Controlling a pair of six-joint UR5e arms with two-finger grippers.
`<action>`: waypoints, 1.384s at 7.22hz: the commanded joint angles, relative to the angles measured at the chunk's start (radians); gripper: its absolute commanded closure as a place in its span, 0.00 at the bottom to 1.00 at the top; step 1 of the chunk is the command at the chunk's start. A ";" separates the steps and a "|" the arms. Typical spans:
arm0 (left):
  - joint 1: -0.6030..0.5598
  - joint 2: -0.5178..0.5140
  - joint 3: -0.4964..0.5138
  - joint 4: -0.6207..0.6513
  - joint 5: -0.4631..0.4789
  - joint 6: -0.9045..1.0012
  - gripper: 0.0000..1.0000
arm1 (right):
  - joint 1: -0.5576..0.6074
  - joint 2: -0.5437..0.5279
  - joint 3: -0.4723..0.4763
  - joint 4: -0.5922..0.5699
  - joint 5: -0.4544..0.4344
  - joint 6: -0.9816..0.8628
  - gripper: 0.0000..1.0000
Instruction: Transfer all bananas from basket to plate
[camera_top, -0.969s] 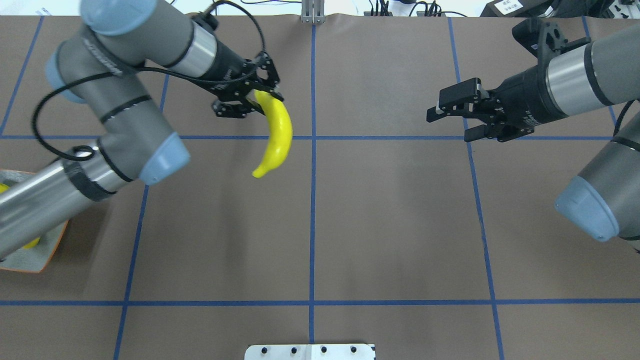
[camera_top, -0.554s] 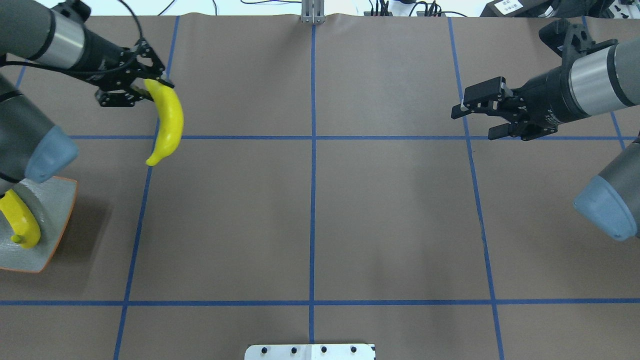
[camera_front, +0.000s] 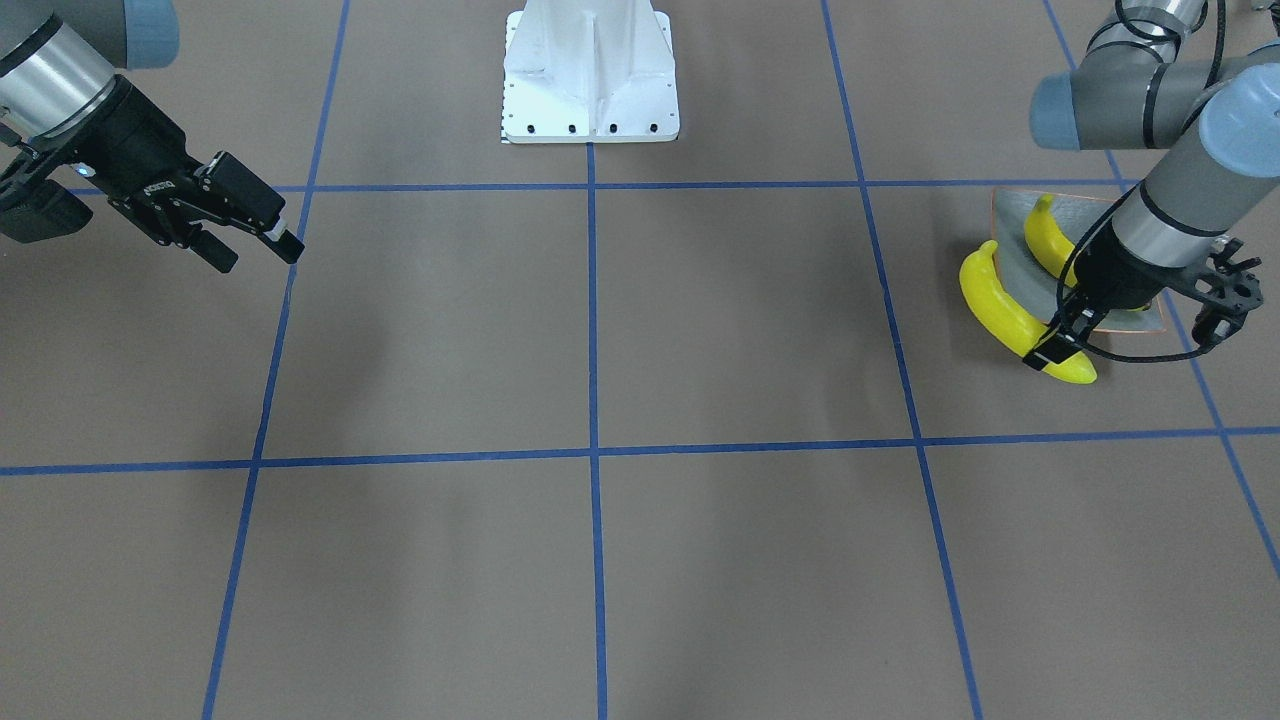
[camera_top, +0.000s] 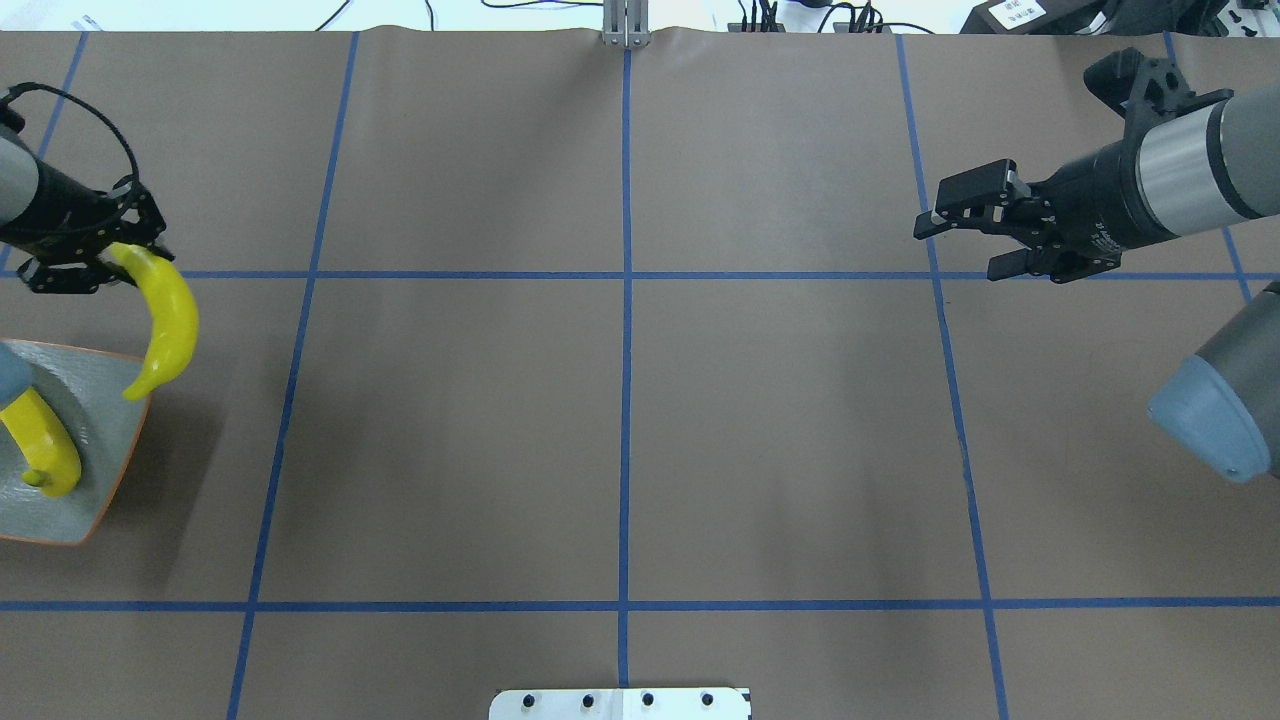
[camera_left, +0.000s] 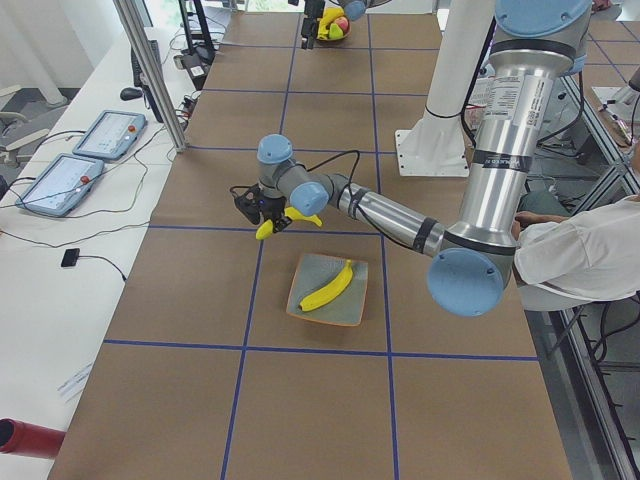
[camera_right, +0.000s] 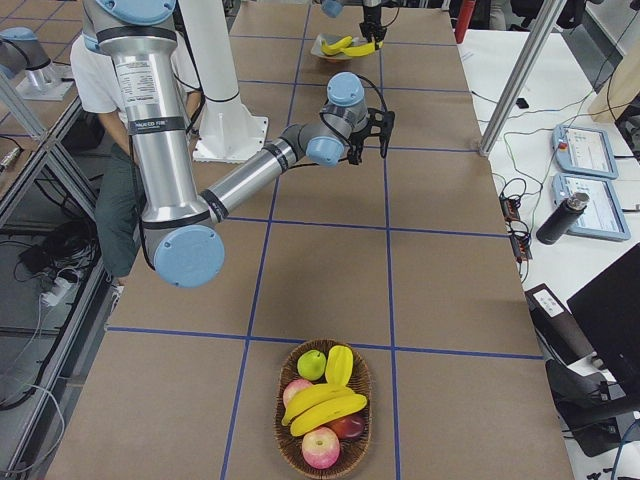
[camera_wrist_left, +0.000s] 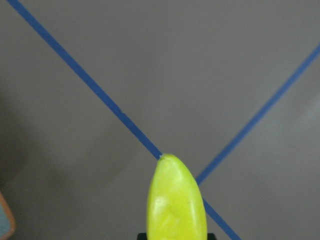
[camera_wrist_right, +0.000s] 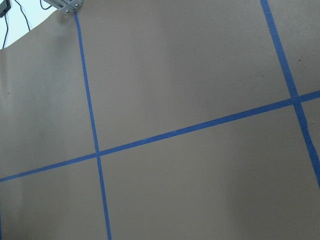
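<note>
— Gripping the held banana (camera_top: 165, 320) by one end in the left fingers (camera_front: 1048, 352), just short of the plate (camera_top: 100, 400) holding a second banana (camera_top: 40, 450). Could drop onto the table (camera_top: 780, 440) or rim if released here.
— Yes, needs carrying further over. Stretched far out, forearm low. Rightward, hovering above it with right fingers (camera_top: 975, 192) spread, empty.

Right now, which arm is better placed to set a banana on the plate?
Left: the left gripper holds a banana beside the plate; the right gripper is open and empty, across the table.
</note>
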 joint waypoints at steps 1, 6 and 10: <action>-0.018 0.084 -0.041 0.076 0.008 0.112 1.00 | -0.002 0.005 -0.001 -0.002 -0.002 0.001 0.00; -0.007 0.058 -0.061 0.276 0.151 0.000 1.00 | -0.002 0.000 0.001 0.000 -0.014 0.001 0.00; 0.017 0.065 -0.065 0.276 0.151 -0.002 0.82 | -0.002 0.005 0.001 0.000 -0.014 0.001 0.00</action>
